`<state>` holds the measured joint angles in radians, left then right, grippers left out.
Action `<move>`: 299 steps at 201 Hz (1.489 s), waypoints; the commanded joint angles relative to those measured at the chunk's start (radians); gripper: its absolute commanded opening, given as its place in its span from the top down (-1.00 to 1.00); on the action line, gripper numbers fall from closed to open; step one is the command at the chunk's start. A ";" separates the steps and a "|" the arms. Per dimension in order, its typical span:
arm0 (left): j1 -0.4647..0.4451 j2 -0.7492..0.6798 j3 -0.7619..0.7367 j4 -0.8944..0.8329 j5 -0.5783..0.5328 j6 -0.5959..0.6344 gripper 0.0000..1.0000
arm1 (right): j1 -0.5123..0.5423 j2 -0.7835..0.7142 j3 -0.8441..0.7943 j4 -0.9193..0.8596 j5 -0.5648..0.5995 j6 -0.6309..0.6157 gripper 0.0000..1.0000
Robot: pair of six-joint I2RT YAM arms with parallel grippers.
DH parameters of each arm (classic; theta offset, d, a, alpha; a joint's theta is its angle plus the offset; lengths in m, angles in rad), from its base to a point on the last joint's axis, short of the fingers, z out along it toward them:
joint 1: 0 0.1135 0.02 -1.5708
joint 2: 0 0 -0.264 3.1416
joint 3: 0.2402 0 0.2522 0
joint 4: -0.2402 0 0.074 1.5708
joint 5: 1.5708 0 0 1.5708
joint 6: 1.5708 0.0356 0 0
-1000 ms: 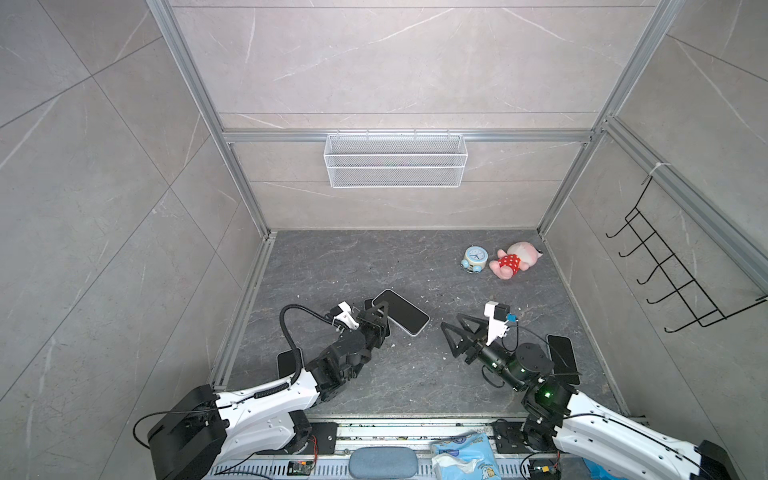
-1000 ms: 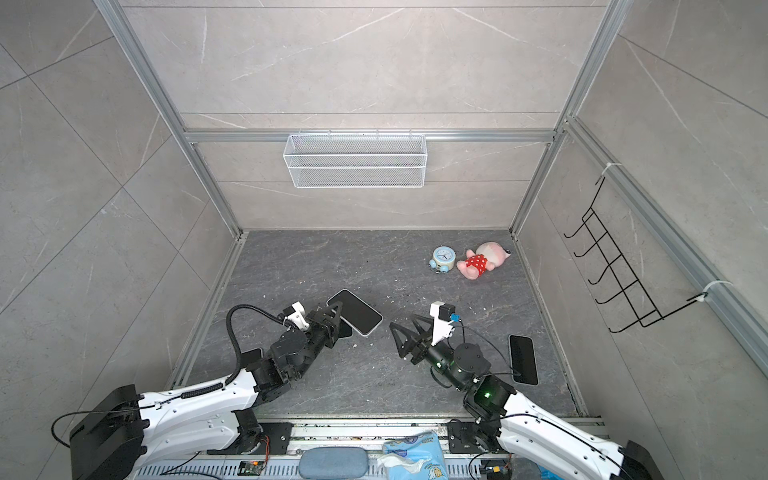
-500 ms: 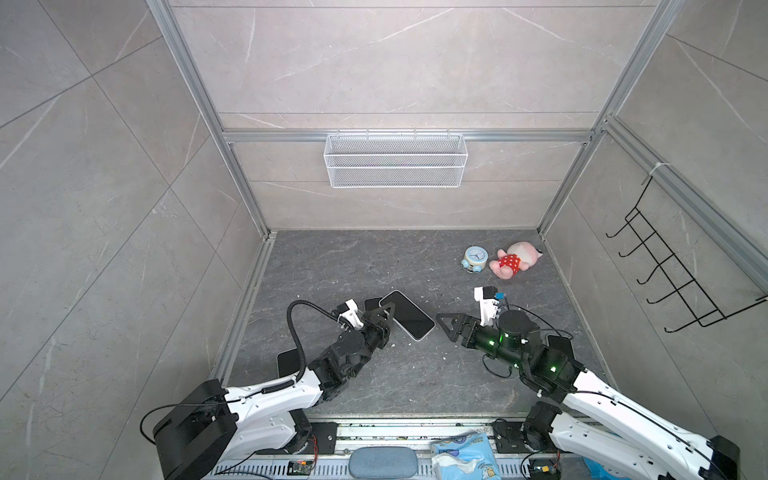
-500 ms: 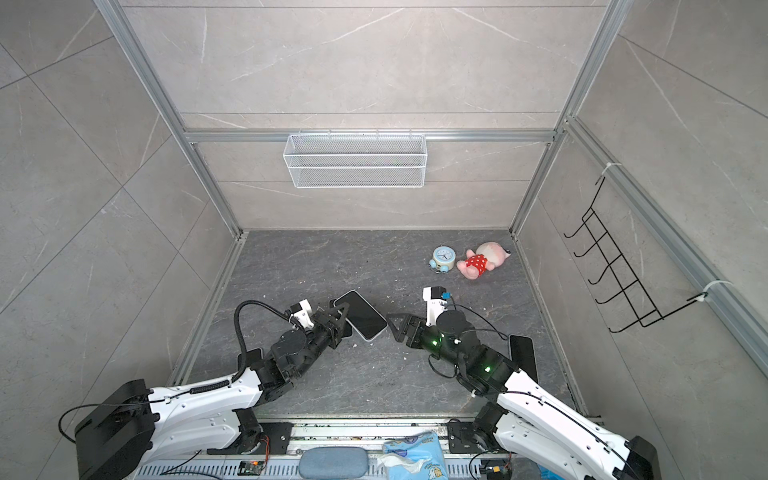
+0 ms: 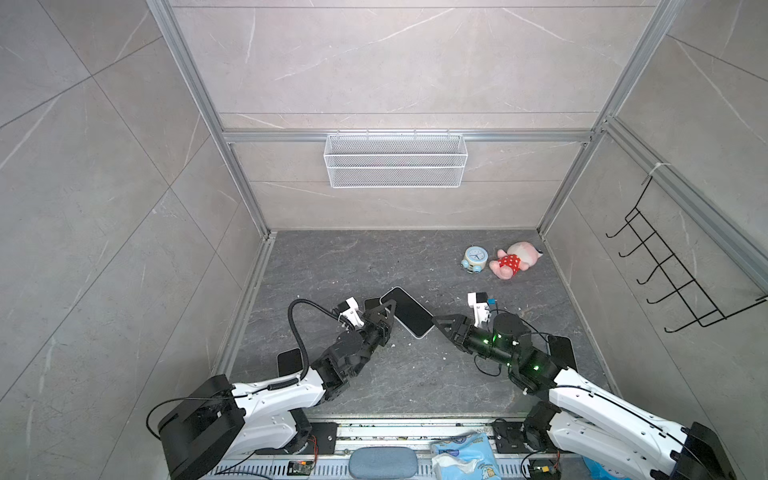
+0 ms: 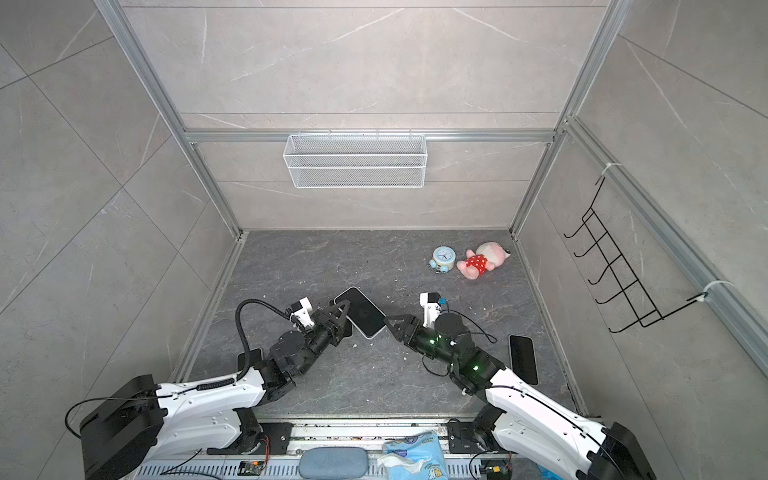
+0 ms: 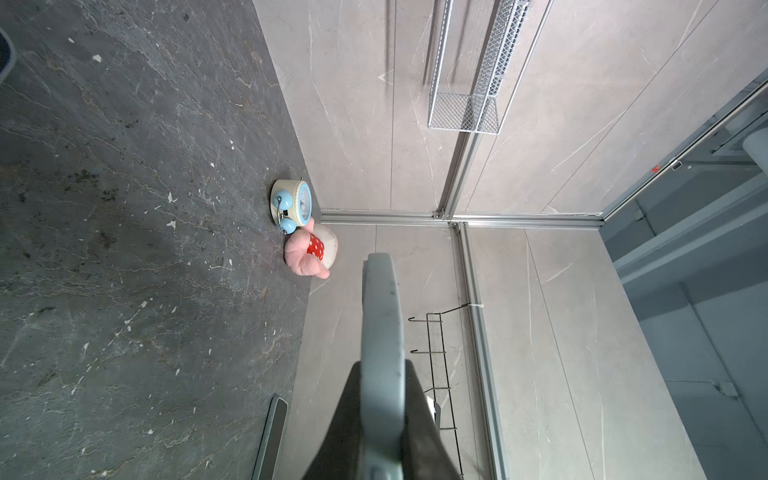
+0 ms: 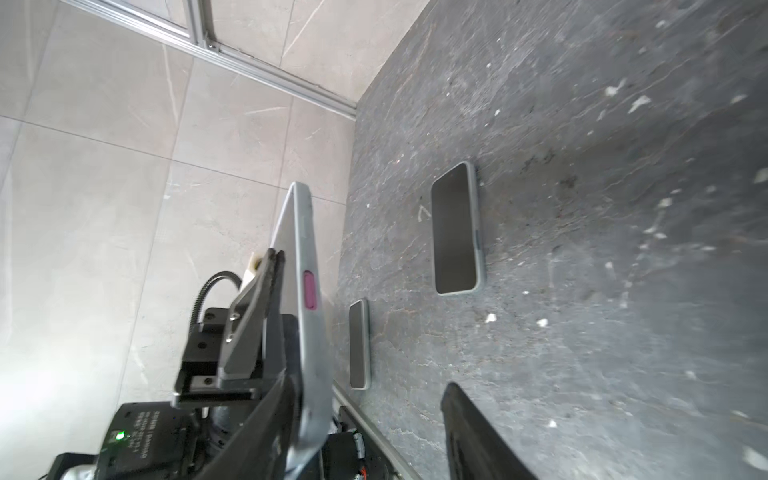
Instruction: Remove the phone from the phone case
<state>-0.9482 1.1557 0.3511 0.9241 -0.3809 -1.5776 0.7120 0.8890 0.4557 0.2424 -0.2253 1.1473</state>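
The left arm [image 5: 270, 403] and right arm [image 5: 602, 415] had white shells and black joints. The left carried a ribbed black cable [image 5: 293, 328]; the right showed green lights [image 5: 494, 338].

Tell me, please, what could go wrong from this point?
1. The left gripper pinches the phone by one edge, off the table; a tug might pull it free and drop it.
2. The right gripper is open at the phone's opposite corner; closing there could slip off.
3. A second phone lies on the table nearby and could be struck.
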 commanded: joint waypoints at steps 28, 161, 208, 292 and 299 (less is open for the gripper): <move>0.004 0.004 -0.003 0.158 -0.001 0.016 1.00 | -0.002 0.042 -0.059 0.224 -0.025 0.097 0.18; 0.003 0.068 -0.022 0.271 -0.045 -0.011 1.00 | -0.001 0.086 -0.159 0.539 -0.004 0.262 0.99; -0.003 0.120 0.005 0.358 -0.059 -0.014 1.00 | 0.000 0.135 -0.154 0.711 0.074 0.350 1.00; -0.024 0.181 0.078 0.488 -0.087 0.020 1.00 | 0.004 0.340 -0.049 1.020 0.184 0.546 1.00; -0.027 0.177 0.086 0.489 -0.087 0.029 1.00 | 0.004 0.354 -0.049 1.038 0.198 0.560 1.00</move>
<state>-0.9482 1.3331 0.3725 1.2823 -0.5251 -1.5780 0.7074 1.2015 0.3573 1.0920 -0.0826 1.6073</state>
